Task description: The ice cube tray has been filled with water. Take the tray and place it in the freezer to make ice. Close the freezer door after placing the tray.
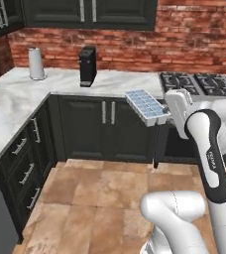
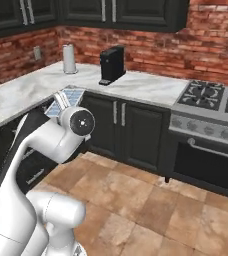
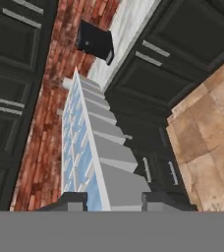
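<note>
While hand pinches ice cube tray by one end, tray hangs in air over floor, past counter edge. Tray stiff, light; water spills easy, so keep flat, grip rim tight

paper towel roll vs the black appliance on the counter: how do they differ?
Colour: the paper towel roll is white; the black appliance is dark all over. Shape: the roll is a round upright cylinder; the appliance is a boxy upright block with flat sides. Place: the roll stands nearer the counter's corner; the appliance stands further along, toward the stove. Shared: both stand upright on the marble counter against the brick wall.
</note>
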Controlling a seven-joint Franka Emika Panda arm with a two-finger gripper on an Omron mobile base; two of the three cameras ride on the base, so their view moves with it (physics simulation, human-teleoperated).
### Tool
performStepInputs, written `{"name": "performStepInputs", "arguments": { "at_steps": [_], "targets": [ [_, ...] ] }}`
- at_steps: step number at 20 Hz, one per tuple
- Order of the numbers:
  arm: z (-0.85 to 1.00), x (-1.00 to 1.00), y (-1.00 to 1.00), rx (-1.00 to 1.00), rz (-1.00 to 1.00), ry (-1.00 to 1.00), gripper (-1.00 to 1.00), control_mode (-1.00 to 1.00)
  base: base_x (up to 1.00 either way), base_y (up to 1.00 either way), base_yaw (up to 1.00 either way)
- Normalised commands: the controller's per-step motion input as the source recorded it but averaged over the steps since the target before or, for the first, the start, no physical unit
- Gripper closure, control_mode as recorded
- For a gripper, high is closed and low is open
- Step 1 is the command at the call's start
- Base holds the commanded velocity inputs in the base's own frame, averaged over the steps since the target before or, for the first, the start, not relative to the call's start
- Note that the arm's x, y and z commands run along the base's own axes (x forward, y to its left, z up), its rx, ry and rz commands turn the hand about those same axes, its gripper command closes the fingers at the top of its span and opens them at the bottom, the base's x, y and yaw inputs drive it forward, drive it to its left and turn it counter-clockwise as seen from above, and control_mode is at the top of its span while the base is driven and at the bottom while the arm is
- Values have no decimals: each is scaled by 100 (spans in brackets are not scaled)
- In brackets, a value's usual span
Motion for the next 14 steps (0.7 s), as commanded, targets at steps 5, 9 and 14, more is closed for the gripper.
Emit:
{"name": "performStepInputs", "arguments": {
  "at_steps": [5, 9, 14],
  "targets": [
    [0, 0, 0, 0, 0, 0, 100, 100, -26, -12, -55],
    [0, 0, 0, 0, 0, 0, 100, 100, -21, -13, -56],
    [0, 0, 0, 0, 0, 0, 100, 100, -16, -16, -57]
  ]
}}
